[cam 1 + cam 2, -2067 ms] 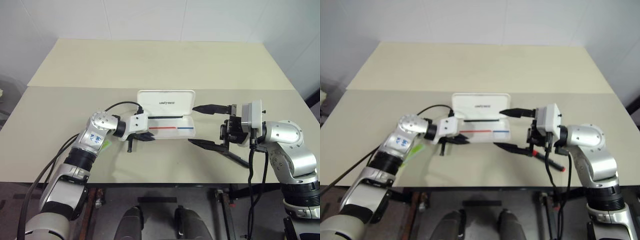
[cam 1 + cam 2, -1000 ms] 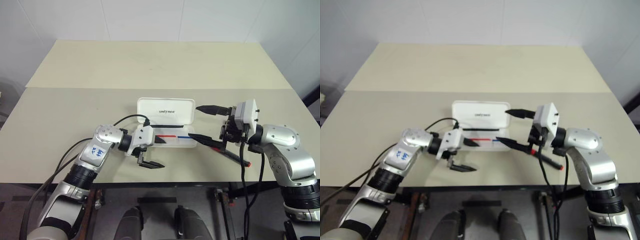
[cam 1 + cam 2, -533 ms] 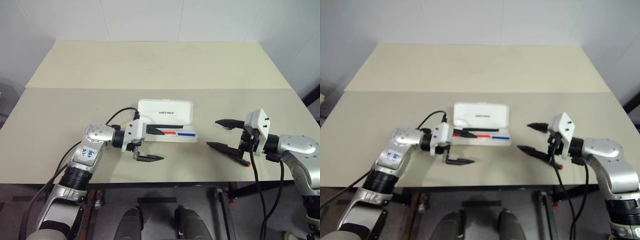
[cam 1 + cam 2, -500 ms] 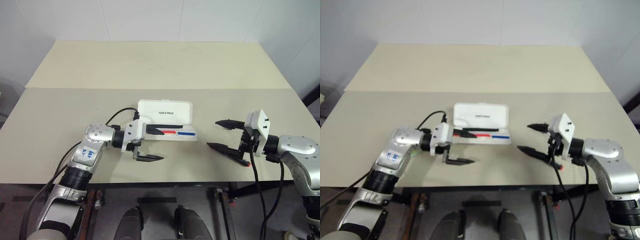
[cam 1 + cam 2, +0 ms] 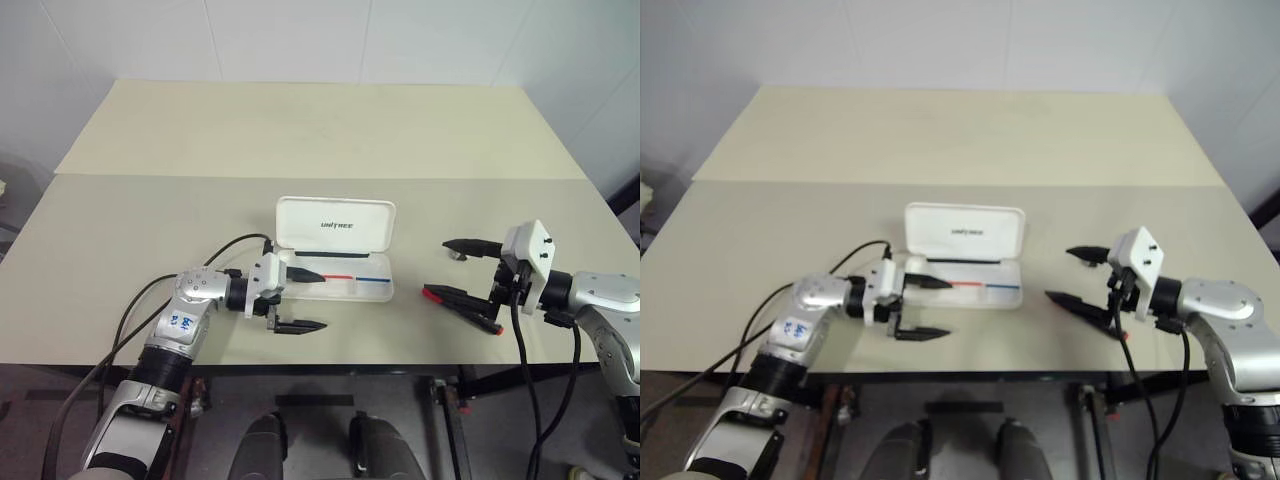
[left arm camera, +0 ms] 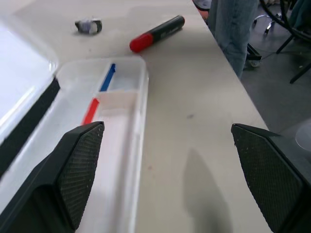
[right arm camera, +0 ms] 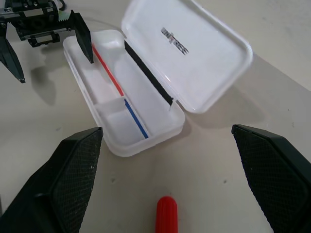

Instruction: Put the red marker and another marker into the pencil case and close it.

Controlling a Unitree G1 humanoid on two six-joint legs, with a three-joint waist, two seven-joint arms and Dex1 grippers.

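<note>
So the pencil case (image 5: 335, 250) sits open near the middle of the beige table (image 5: 300, 130), lid tipped back with the "unitree" lettering facing up. The tray looks empty apart from a red stripe and a blue stripe along its floor, plus a black strip at the hinge.

The left gripper (image 5: 300, 300) is at the case's left end, fingers spread wide. One finger pokes over the left part of the tray, the other hangs over bare table just in front of the case. Nothing between them.

The right gripper (image 5: 462, 270) is well off to the right of the case, pointing back toward it, also spread wide with nothing held.

The red marker (image 6: 156, 33) lies on the table to the right of the case, near the front edge. From the head views it's mostly hidden behind the right gripper's lower finger; you just catch the red cap and a bit of the dark barrel. The right wrist view only gets the cap tip, cut off at the frame edge.

There's a small dark-grey object (image 6: 89, 25) on the table right of the case, further back than the marker. Can't make out what it is.

A person's jeans-clad leg (image 6: 233, 29) stands beyond the table edge in the left wrist view.
</note>
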